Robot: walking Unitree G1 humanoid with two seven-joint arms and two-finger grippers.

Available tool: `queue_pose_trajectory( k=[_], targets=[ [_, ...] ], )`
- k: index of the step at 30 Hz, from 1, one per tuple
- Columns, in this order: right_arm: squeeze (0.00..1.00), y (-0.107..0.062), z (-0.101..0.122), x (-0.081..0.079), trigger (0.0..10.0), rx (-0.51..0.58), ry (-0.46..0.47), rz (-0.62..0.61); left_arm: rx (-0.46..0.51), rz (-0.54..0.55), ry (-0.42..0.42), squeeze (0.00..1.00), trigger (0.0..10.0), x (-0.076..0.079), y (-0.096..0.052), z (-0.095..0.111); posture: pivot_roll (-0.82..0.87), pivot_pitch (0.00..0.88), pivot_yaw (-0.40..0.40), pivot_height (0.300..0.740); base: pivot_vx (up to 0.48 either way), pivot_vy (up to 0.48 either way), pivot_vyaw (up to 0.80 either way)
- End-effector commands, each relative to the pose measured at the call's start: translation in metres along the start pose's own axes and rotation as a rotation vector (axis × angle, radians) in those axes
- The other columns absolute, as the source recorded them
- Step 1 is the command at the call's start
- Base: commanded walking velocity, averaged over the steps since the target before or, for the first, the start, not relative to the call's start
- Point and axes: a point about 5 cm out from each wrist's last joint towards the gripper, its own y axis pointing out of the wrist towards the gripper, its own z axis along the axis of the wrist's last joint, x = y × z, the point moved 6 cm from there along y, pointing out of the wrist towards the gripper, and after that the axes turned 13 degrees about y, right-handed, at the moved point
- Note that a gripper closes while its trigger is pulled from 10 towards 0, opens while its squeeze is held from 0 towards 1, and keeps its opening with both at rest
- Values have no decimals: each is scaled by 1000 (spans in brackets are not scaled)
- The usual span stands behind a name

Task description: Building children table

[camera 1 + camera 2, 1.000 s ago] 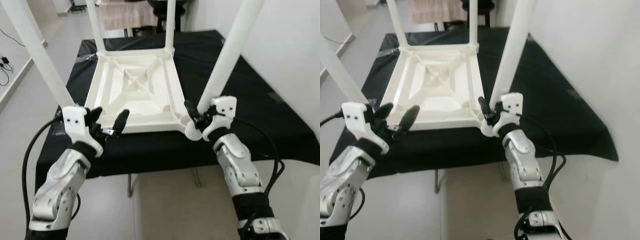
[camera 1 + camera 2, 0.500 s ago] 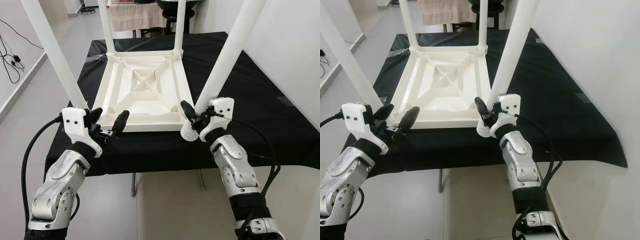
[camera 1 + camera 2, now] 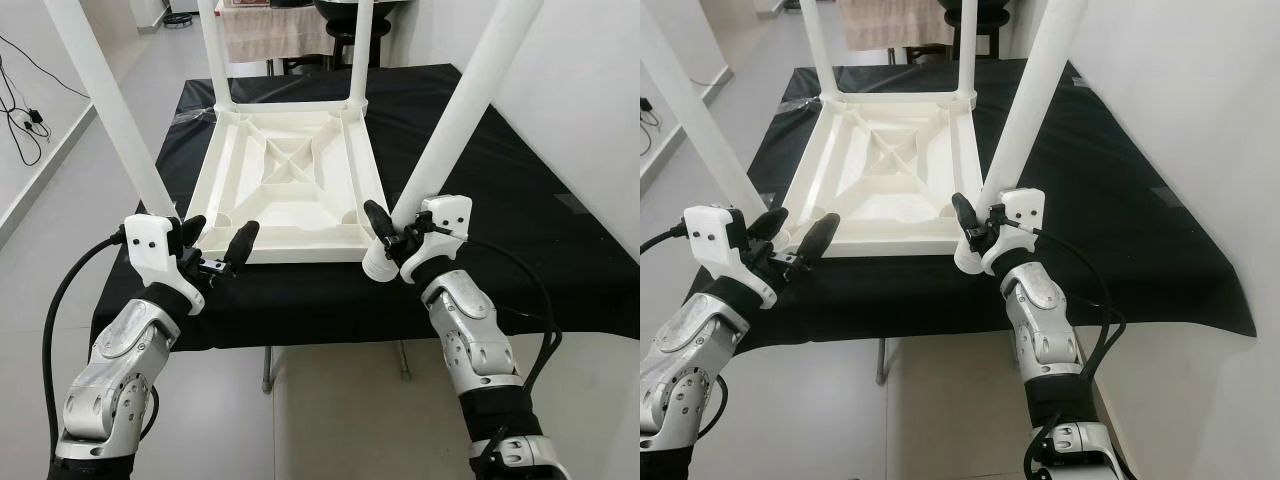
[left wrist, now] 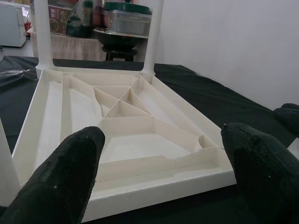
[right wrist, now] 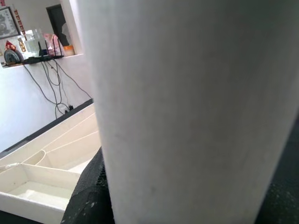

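Since the last white leg (image 3: 455,125) is pinched near its base between the fingers of the right gripper (image 3: 392,240), it's kept tilted just off the near right corner socket of the upturned tabletop (image 3: 285,190), probably so it can be lined up and pushed in. Meanwhile the left gripper (image 3: 215,243) is held spread wide with nothing in it, right by the near left corner, likely to brace the frame. Everything is laid on the black-covered table (image 3: 520,200), underside up so the sockets can be reached.

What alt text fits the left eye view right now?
The right gripper grips a white table leg just off the near right corner of the upturned white tabletop on a black cloth. The left gripper hovers open at the near left corner.
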Motion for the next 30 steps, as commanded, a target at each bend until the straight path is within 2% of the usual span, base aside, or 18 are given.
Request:
queue_pose_trajectory(
  k=[1, 30],
  targets=[
    [0, 3, 3, -6, 10000, 21, 8, 21, -2, 9, -10, 0, 10000, -2, 0, -3, 2, 55, 9, 740, 0, 0, 0],
    [0, 4, 6, -6, 10000, 33, 27, 25, 1, 7, -12, 0, 10000, -3, 2, -1, 1, 65, 14, 740, 0, 0, 0]
  ],
)
